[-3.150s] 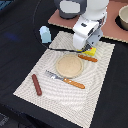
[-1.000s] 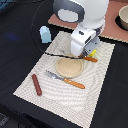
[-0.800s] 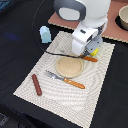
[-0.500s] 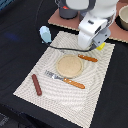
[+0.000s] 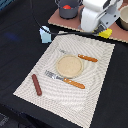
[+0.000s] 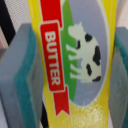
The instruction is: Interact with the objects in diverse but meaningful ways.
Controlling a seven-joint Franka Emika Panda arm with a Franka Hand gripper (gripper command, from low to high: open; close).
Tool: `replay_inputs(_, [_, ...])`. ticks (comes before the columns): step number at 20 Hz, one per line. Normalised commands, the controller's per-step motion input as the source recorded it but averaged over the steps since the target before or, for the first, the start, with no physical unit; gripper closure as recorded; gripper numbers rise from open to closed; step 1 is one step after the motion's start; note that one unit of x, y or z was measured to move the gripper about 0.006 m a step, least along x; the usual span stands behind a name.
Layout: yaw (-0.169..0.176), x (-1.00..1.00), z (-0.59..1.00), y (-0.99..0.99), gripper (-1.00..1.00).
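Gripper point(image 5: 105, 29) clamps the butter packet point(image 6: 75, 65) between both pads point(image 6: 25, 75), label facing the wrist, lifted beyond the placemat point(image 5: 95, 60), probably for relocation.

The exterior view looks steeply down from above at the placemat point(image 5: 65, 70) on the bench point(image 5: 15, 55). The wrist view looks very closely at the yellow butter packet point(image 6: 80, 60), a sliver of which also shows in the exterior view point(image 5: 105, 33).
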Motion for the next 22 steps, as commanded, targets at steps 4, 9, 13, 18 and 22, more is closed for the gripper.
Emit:
replay_inputs(4, [0.000,-0.03,0.14,-1.00,1.00])
replay_inputs(9, [0.000,-0.13,-0.04,-1.00,1.00])
replay_inputs(13, [0.000,-0.23,-0.20,-1.00,1.00])
replay_inputs(18, [0.000,-0.29,-0.29,-1.00,1.00])
replay_inputs(22, [0.000,-0.31,-0.37,-0.98,1.00])
